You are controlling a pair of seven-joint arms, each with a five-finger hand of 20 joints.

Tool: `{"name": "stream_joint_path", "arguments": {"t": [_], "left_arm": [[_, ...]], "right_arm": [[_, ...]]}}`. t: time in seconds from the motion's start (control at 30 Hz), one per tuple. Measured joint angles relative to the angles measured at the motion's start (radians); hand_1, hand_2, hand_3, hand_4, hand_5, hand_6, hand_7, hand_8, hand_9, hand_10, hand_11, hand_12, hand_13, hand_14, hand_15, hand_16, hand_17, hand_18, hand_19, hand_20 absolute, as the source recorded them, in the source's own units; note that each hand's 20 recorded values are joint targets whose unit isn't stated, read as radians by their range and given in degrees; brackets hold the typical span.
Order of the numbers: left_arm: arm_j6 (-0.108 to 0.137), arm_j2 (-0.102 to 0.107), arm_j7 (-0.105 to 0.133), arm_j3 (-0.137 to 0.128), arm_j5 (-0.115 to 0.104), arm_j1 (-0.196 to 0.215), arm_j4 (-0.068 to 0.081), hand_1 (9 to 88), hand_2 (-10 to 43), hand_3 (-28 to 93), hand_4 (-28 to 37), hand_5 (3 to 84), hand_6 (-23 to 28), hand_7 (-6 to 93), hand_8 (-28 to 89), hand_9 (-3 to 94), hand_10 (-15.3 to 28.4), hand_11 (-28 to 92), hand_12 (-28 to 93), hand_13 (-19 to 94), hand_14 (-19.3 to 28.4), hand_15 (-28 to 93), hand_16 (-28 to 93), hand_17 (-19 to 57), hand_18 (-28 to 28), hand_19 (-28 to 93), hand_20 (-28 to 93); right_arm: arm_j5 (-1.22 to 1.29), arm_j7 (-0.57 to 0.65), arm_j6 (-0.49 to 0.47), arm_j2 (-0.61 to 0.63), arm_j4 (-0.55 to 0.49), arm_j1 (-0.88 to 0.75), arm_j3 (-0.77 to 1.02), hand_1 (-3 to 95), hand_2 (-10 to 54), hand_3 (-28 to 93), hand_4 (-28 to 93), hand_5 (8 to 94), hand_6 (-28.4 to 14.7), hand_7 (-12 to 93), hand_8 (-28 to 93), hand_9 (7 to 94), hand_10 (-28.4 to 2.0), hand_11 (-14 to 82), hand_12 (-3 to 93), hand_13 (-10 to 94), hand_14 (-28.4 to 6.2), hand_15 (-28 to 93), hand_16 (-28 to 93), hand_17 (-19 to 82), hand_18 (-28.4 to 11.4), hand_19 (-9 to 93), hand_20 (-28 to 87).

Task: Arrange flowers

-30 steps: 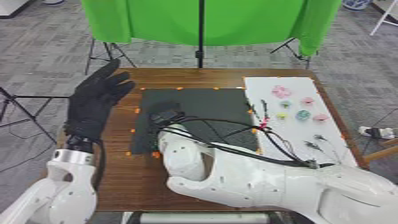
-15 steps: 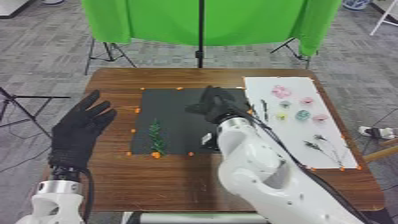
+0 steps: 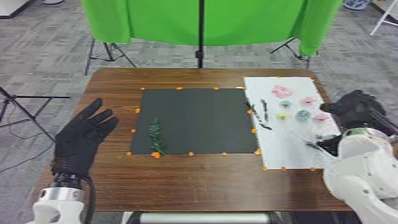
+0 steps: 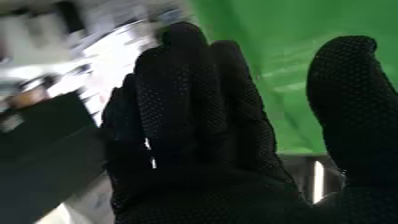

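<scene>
On the right side of the brown tabletop [image 3: 195, 185], we have our right hand [image 3: 360, 107] by the right edge of a white sheet [image 3: 275, 145], its fingers straight, its thumb standing apart and nothing held. Just to its left are the loose flowers: a small pink flower [image 3: 308, 101], a lower pink flower [image 3: 322, 117] and a blue-green flower [image 3: 303, 115], with a large pink flower [image 3: 282, 91] farther off and to the left. Dark stems [image 3: 265, 111] stand near the sheet's left edge, their length running away from us. This hand is much nearer the flowers than our left hand [image 3: 83, 135], which is relaxed and holds nothing to the left of the dark mat [image 3: 204, 120]. Near that mat's left edge lies a green sprig [image 3: 155, 135], its long axis running nearly front to back. We judge the next move to be a pick from the sheet, then a carry leftward onto the mat, where the wide stretch right of the sprig gives room. A low sweep could brush the closely set blooms, and the tabletop's right edge lies close by our right hand.
</scene>
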Motion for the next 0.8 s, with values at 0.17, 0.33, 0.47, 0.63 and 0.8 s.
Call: {"name": "stream_joint_path", "arguments": {"t": [0.17,0.33,0.47,0.63,0.8], "left_arm": [[0.000,0.008,0.017,0.007,-0.015,-0.001,0.001,25.6,5.0,81,-21.5,38.9,9.8,13.8,-10,36.3,20.4,24,11,27,27.9,51,-8,-8.3,25.7,55,6],[0.000,0.009,0.017,0.008,-0.016,-0.004,0.001,25.6,4.9,81,-21.5,38.9,9.9,13.8,-10,36.4,20.4,25,11,27,27.7,51,-8,-8.3,25.7,55,6],[0.000,0.006,0.013,0.007,-0.016,-0.006,0.001,25.6,4.9,81,-21.6,39.0,9.9,13.7,-10,36.5,20.4,25,11,27,27.8,51,-8,-8.3,25.7,55,6],[-0.001,-0.001,0.005,0.005,-0.015,-0.007,0.001,25.5,4.9,81,-21.6,39.0,9.9,13.8,-10,36.5,20.5,25,11,27,27.8,51,-8,-8.3,25.7,55,6],[-0.001,-0.005,0.002,0.004,-0.014,-0.007,0.001,25.5,4.9,81,-21.6,39.1,9.9,13.9,-10,36.6,20.5,25,11,27,27.9,51,-8,-8.3,25.7,55,6]], "right_arm": [[-0.079,0.028,-0.158,0.054,0.054,-0.086,0.020,32.7,-6.5,75,-27,63.3,-2.9,14,-12,65.9,-18.9,40.4,16.2,61,-16.3,78,12,24,-27.3,88,37],[-0.053,0.025,-0.214,0.048,0.063,-0.119,0.011,33.0,-7.4,75,-27,63.7,-2.3,14,-12,65.8,-19.0,40.6,16.1,61,-16.3,79,11,24,-27.5,87,38],[-0.046,0.025,-0.218,0.043,0.078,-0.105,-0.037,33.5,-8.0,75,-27,64.7,-1.8,14,-12,65.7,-19.0,40.9,16.2,61,-16.4,79,11,24,-27.6,87,39],[-0.042,0.023,-0.259,0.036,0.091,-0.086,-0.067,36.4,-8.1,75,-27,70.2,-0.9,15,-12,68.1,-18.3,41.4,16.1,62,-16.2,79,11,25,-27.8,87,40],[-0.052,0.036,-0.279,0.039,0.122,-0.053,-0.117,48.4,-9.5,70,-28,82.4,-1.2,16,1,76.4,-13.6,42.1,19.8,68,-13.2,77,14,29,-26.6,89,39]]}}
